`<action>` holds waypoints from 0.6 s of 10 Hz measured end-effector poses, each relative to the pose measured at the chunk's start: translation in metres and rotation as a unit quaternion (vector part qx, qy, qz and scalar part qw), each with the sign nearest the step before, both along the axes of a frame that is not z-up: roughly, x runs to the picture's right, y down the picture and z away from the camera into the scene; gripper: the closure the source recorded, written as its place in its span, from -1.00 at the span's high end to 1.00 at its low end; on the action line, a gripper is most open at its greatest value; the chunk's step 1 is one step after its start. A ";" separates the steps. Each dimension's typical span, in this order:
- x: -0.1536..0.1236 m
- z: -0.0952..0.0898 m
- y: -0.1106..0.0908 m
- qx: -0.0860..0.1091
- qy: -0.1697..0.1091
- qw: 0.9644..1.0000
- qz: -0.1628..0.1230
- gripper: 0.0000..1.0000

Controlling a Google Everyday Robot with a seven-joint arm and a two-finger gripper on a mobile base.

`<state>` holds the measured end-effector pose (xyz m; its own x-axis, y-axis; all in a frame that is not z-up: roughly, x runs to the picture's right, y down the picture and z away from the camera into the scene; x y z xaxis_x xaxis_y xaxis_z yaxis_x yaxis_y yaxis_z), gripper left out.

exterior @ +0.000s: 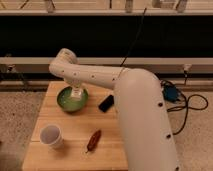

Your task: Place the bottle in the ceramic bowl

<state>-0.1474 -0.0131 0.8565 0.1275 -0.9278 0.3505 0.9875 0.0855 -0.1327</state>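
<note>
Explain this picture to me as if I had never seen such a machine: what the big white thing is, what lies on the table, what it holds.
The big white shape is a robot arm, seen from one camera looking down over it. It reaches over a wooden table. Its tool sits right above the green ceramic bowl, with what seems to be the white bottle upright at it; the grip itself is not clear. Also on the table: a white cup, a reddish-brown item and a dark flat object.

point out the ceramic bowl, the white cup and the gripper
ceramic bowl (64, 102): camera view, on its green inner wall, left side.
white cup (51, 135): camera view, on its open top.
gripper (76, 93): camera view, at its lower end, right over the bowl.
</note>
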 end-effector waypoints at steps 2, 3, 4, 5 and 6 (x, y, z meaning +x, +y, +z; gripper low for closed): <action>-0.001 0.001 -0.001 0.003 -0.001 1.000 -0.001 0.55; -0.001 0.001 -0.001 0.004 -0.001 1.000 -0.001 0.59; -0.001 0.002 -0.002 0.005 -0.002 1.000 -0.002 0.49; -0.002 0.002 -0.002 0.006 -0.003 1.000 -0.002 0.44; -0.002 0.002 -0.003 0.008 -0.003 1.000 -0.003 0.43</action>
